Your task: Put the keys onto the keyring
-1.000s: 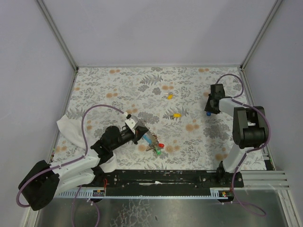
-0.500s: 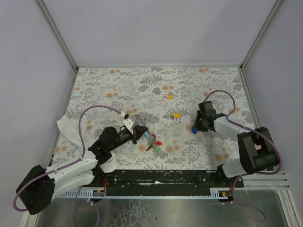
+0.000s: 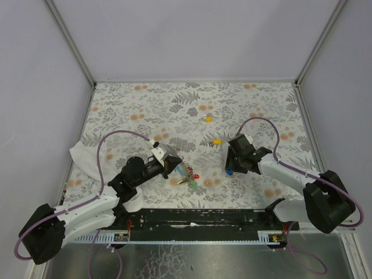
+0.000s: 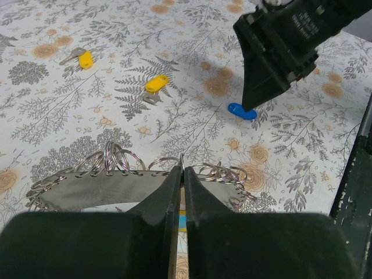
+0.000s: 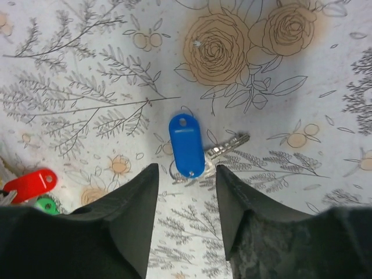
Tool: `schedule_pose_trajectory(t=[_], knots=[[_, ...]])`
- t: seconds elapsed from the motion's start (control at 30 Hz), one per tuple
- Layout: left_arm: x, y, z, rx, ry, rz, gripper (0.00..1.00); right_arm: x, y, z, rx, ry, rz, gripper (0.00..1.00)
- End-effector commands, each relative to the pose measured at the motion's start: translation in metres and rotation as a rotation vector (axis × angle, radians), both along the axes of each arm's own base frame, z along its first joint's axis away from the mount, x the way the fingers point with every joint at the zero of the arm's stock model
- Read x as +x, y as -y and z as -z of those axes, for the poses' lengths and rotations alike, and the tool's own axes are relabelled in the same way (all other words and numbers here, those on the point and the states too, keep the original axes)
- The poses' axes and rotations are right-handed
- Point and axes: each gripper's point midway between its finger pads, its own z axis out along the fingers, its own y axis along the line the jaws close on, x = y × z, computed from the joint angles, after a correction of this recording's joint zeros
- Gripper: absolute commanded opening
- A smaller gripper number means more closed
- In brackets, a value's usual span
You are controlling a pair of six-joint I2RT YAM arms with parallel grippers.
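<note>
Seeing the right gripper (image 3: 231, 167) well off its spot of a second ago: it went left and down in the overhead view, still right of centre. The blue key (image 3: 229, 172) came with it, sitting at the tip in every frame.

> Carried or dragged?

Can't tell. In the right wrist view the blue key sits between the fingertips. The fingers stand a little apart and the gap looks wider than the tag, so there's no visible pinch. It did travel with the tips, so something is moving it.

> Left side?

The left gripper (image 4: 181, 174) has barely shifted, lower left of centre overhead. Its fingers are pressed together on the keyring (image 4: 99, 186), with the strap and loops fanned out at the tips. The red key (image 3: 197, 176) and green key (image 3: 193, 185) lie right at the keyring's end, same place as before. Can't tell if they're already on it.

> Yellows?

One yellow key (image 3: 217, 141) and a second yellow key (image 3: 208, 118) haven't moved, above centre and apart from the keyring.

> Net effect?

My read: the blue key is now near the keyring instead of across the table, and the left wrist view shows it just beyond the loops. Delivery looks mostly done, but threading hasn't started.
</note>
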Motion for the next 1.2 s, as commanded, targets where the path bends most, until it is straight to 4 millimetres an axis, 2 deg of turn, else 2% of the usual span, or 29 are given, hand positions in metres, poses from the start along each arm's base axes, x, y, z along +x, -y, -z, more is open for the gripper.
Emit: schedule_pose_trajectory(t=[0.0, 0.13, 0.27, 0.4, 0.6, 0.8, 0.97, 1.17], knots=[[0.007, 0.002, -0.025, -0.05, 0.066, -0.023, 0.0, 0.003, 0.008, -0.039, -0.113, 0.044, -0.121, 0.53], [0.01, -0.001, -0.024, -0.043, 0.066, -0.044, 0.0, -0.005, 0.006, -0.052, -0.196, 0.011, -0.274, 0.53], [0.012, -0.003, -0.023, -0.04, 0.065, -0.063, 0.0, -0.004, -0.002, -0.054, -0.259, -0.007, -0.385, 0.48], [0.014, -0.005, -0.022, -0.038, 0.065, -0.074, 0.0, -0.001, -0.015, -0.049, -0.327, -0.021, -0.476, 0.42], [0.016, -0.006, -0.02, -0.031, 0.061, -0.087, 0.0, 0.004, -0.017, -0.039, -0.496, -0.051, -0.568, 0.4], [0.016, -0.007, -0.02, -0.03, 0.063, -0.094, 0.0, 0.006, -0.027, -0.025, -0.544, -0.075, -0.626, 0.35], [0.017, -0.005, -0.016, -0.017, 0.051, -0.089, 0.0, 0.004, -0.027, -0.009, -0.586, -0.119, -0.658, 0.31], [0.017, -0.005, -0.016, -0.017, 0.053, -0.089, 0.0, 0.004, -0.02, -0.004, -0.638, -0.146, -0.662, 0.29]])
